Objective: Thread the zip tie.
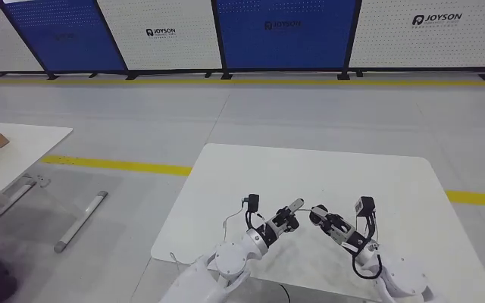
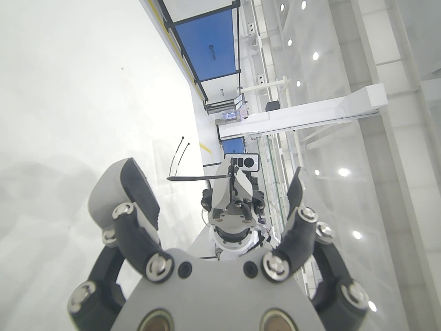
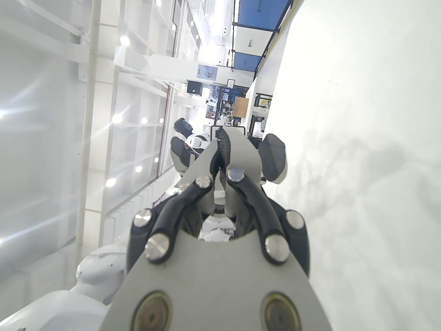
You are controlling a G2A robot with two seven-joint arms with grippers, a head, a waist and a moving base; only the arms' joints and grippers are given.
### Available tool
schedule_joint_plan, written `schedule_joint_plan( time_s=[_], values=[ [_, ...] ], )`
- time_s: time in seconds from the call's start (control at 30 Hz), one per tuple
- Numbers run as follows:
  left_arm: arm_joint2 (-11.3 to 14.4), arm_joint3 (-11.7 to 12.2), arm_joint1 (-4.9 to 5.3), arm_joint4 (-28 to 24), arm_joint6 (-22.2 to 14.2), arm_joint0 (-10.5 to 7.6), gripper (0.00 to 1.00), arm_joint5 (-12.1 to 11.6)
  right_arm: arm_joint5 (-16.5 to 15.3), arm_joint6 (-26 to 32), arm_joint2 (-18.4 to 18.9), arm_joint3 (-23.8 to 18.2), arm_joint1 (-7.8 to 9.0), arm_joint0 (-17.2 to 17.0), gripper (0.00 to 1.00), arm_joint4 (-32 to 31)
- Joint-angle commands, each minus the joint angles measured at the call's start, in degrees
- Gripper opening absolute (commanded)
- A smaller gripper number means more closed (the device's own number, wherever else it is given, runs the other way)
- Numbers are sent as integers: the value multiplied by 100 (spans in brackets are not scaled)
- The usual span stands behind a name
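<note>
1. Two grippers face each other over the white table [image 1: 364,174].
2. Right gripper [image 3: 220,141]: fingers pinched closed on a black zip tie [image 2: 196,177], which is held clear of the table with its free end sticking out sideways.
3. Left gripper [image 2: 215,179]: fingers spread wide and holding nothing, near the tie.
4. Two spare zip ties [image 2: 182,156] lie side by side on the table beyond.

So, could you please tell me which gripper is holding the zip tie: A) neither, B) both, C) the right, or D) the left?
C: the right gripper is shut on the zip tie, while the left gripper is open.
</note>
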Motion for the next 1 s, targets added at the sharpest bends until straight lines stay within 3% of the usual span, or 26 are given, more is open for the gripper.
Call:
schedule_joint_plan(
  time_s=[0.0,0.2,0.33,0.6,0.7,0.73,0.93,0.97],
  values=[
    [0,0,0,1,0,0,100,0,-2,0,0,0,0,0,0,1],
    [12,2,-2,11,-3,0,100,1,-2,0,0,0,0,0,0,1],
    [83,76,-40,-28,65,-48,100,-179,-2,0,0,0,0,0,0,1],
    [94,172,-58,30,14,-97,100,-311,-2,0,0,0,0,0,0,1],
    [46,181,-54,10,5,-86,69,-315,-2,0,0,0,0,0,0,1],
    [41,183,-55,17,19,-84,50,-301,-2,0,0,0,0,0,0,1],
    [46,171,-62,61,-7,-70,5,-289,-2,0,0,0,0,0,0,1],
    [47,171,-61,76,-25,-67,2,-282,-2,0,0,0,0,0,0,1]
  ],
)
